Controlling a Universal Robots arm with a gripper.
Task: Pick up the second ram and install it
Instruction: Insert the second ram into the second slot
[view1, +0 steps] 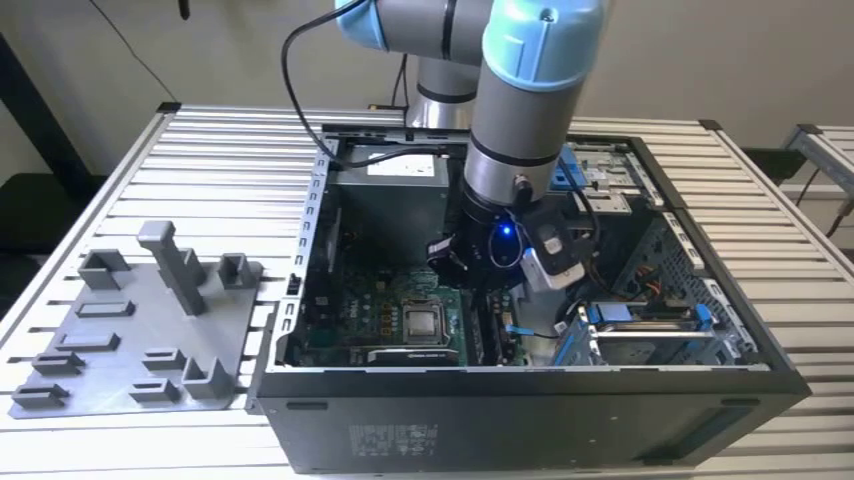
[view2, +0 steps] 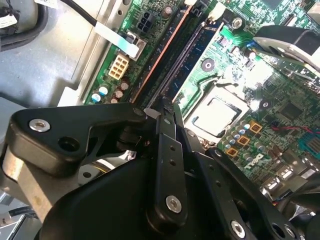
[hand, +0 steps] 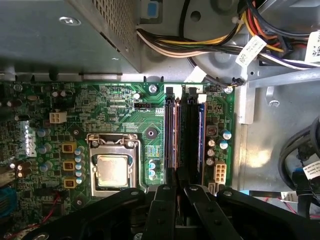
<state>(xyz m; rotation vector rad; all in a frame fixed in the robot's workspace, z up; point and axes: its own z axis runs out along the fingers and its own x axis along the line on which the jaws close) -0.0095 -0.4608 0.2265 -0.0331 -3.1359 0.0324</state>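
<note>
Inside the open computer case (view1: 310, 250), fingers (hand: 165, 200) clamp the second ram (hand: 181, 130), lengthwise along its motherboard (hand: 125, 115) slot.

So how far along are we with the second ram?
Done: the claw is down inside the computer case, right over the memory slots beside the CPU socket. In hand: I cannot tell whether it grips the second ram. Left: nothing clearly shows that stick seated, so treat the install as unconfirmed.
</note>
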